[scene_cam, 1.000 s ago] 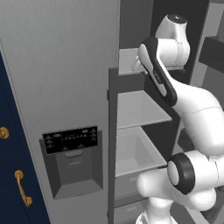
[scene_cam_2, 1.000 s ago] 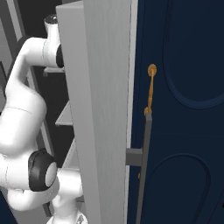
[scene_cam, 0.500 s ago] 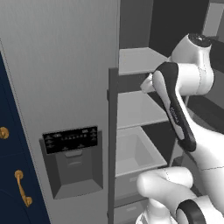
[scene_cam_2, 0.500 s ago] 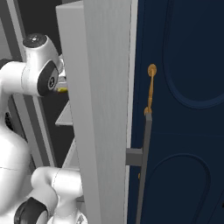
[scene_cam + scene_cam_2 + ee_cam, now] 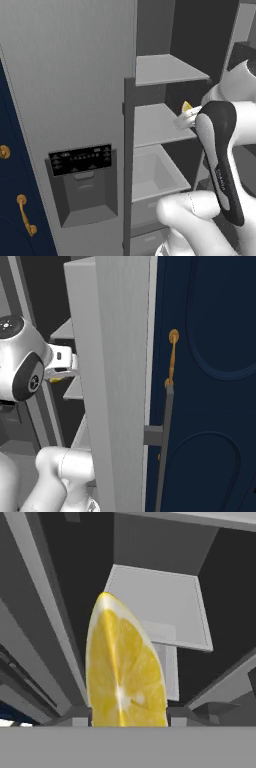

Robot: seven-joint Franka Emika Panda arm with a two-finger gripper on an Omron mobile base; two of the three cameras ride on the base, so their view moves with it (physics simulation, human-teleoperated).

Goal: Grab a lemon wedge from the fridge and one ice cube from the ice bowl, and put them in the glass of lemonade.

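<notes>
The white arm rises from the base, bends at a dark-jointed elbow and reaches forward at about mid height. In the left base view its forearm, with a black panel along it, stands nearly upright, and the wrist turns toward the gripper (image 5: 186, 116). In the right base view the rounded wrist joint sits beside the gripper (image 5: 60, 373). The fingers are partly closed, clamped on the lemon wedge (image 5: 125, 672), which stands upright between them.

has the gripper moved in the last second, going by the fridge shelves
Yes. In the left base view the gripper has come down from beside the upper shelf to the middle shelf, carrying the lemon wedge.
</notes>
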